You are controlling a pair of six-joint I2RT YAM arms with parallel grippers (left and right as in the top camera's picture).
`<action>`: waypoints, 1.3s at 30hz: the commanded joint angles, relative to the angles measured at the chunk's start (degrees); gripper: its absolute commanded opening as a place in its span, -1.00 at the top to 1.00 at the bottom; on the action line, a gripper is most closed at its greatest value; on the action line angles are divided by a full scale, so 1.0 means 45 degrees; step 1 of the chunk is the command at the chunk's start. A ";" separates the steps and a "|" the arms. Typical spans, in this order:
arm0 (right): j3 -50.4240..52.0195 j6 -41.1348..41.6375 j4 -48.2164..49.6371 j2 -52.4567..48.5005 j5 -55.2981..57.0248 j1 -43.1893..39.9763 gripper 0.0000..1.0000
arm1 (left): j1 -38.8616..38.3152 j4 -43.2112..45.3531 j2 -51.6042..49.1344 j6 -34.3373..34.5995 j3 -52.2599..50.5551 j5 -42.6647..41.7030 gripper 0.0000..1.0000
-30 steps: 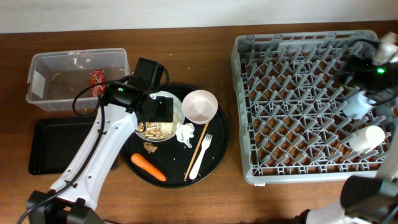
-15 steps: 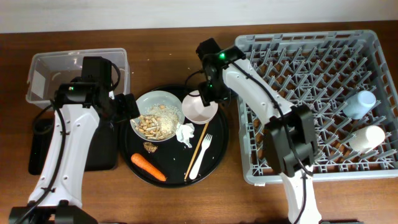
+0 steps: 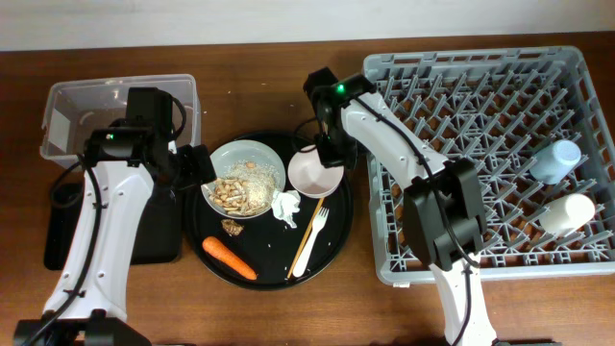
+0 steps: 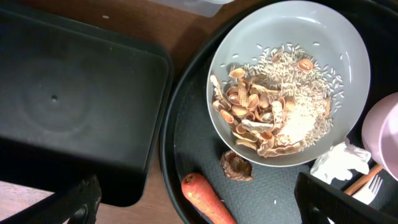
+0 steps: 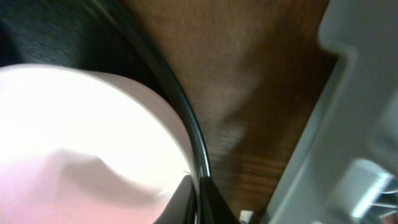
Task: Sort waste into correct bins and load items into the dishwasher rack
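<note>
The small white bowl (image 3: 312, 175) sits at the right of the round black tray, and my right gripper (image 3: 332, 154) is shut on its far right rim. In the right wrist view the fingers (image 5: 198, 202) pinch the bowl (image 5: 81, 137) wall. The grey plate (image 3: 245, 178) holds rice and brown scraps (image 4: 267, 118). My left gripper (image 3: 197, 168) hangs open just left of the plate, holding nothing. In the left wrist view, my left gripper (image 4: 205, 214) has nothing between its wide fingertips; the carrot lies on the tray below. A white tissue (image 3: 285, 206), the fork (image 3: 309, 242) and the chopsticks (image 3: 309, 223) also lie on the tray.
The grey dishwasher rack (image 3: 461, 58) fills the right side, with a blue cup (image 3: 555, 160) and a white cup (image 3: 567, 213) lying at its right edge. A clear tub (image 3: 86, 120) stands at back left, above a shallow black tray (image 3: 58, 240). A brown lump (image 4: 236, 165) lies near the carrot.
My right arm came from the rack's far side to the bowl and shut on its rim, nudging it slightly. My left arm drew back left off the plate, jaws open.
</note>
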State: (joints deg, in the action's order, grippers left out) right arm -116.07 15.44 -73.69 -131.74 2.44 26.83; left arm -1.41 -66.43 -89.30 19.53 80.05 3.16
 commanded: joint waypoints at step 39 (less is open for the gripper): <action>0.1107 0.0359 0.1841 0.0656 1.3202 -0.4347 0.92 | 0.0102 -0.0107 0.0257 0.0126 0.0005 -0.0136 -0.98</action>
State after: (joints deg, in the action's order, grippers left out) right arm -111.15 16.82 -64.07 -127.15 68.27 4.69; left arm -1.41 -66.85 -89.23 19.53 80.03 2.92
